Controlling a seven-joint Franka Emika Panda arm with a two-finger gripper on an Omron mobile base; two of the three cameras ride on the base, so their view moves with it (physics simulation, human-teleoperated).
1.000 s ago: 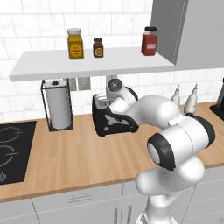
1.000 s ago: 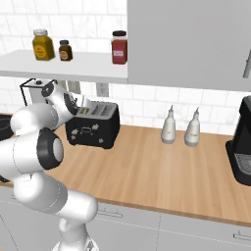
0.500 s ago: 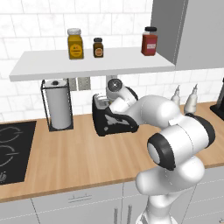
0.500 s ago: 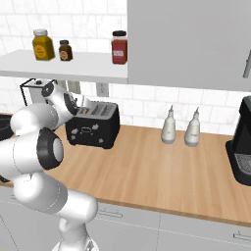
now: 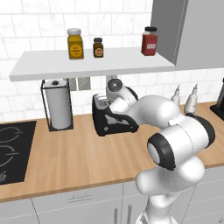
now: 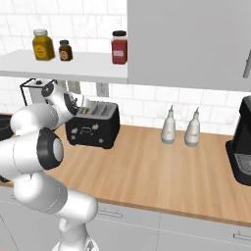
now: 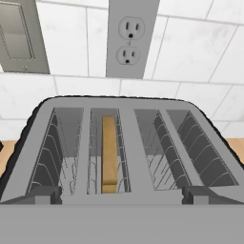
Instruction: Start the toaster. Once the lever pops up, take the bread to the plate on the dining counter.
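The black toaster (image 5: 114, 123) (image 6: 93, 130) stands on the wood worktop against the tiled wall. In the hand view its silver-grey top (image 7: 128, 143) has several slots, seen from just above and in front. The bread (image 7: 109, 152), a tan slice seen edge-on, sits down in the second slot from the left. My gripper (image 7: 121, 195) hovers over the toaster's near edge, open, with one dark fingertip (image 7: 43, 194) at each side and nothing between them. From the base, the hand (image 5: 114, 89) (image 6: 73, 104) hangs by the toaster's top. The plate and the dining counter are out of view.
A paper-towel holder (image 5: 56, 107) stands left of the toaster, a black cooktop (image 5: 11, 151) further left. A shelf (image 5: 87, 64) with jars hangs overhead. A wall outlet (image 7: 129, 35) is behind. Two white bottles (image 6: 169, 127) and a coffee machine (image 6: 242, 147) stand to the right.
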